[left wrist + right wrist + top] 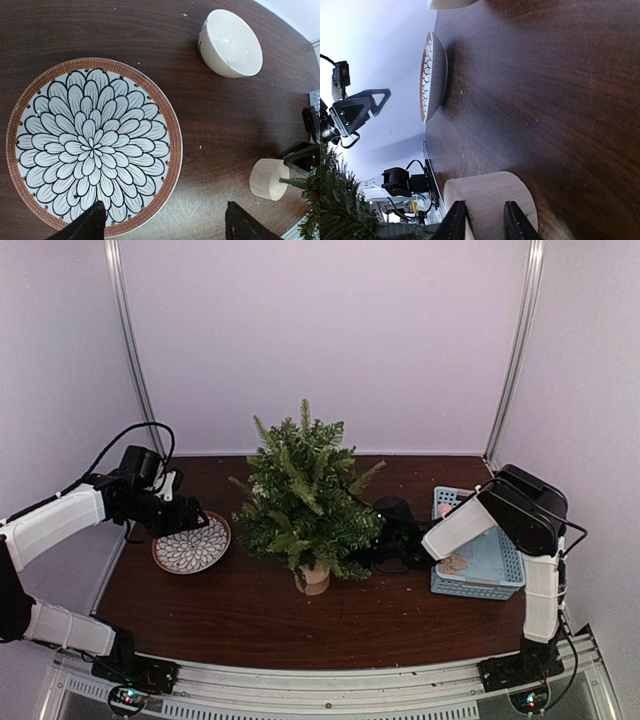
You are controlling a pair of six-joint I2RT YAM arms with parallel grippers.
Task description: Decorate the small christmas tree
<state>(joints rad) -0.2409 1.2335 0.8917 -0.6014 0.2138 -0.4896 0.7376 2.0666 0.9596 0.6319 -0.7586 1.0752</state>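
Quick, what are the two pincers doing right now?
Left pincer: open, empty, above the plate.
Right pincer: nearly closed by the tree's stump; it holds nothing.

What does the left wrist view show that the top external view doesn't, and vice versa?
Only the left wrist: a white bowl beyond the plate, which I cannot make out from above, and the plate's petal pattern in detail. Only the top external: the blue basket and the full foliage of the small christmas tree. Shared: the plate, the tree's wooden stump base, the dark table, and the left tool, open over the plate's edge.
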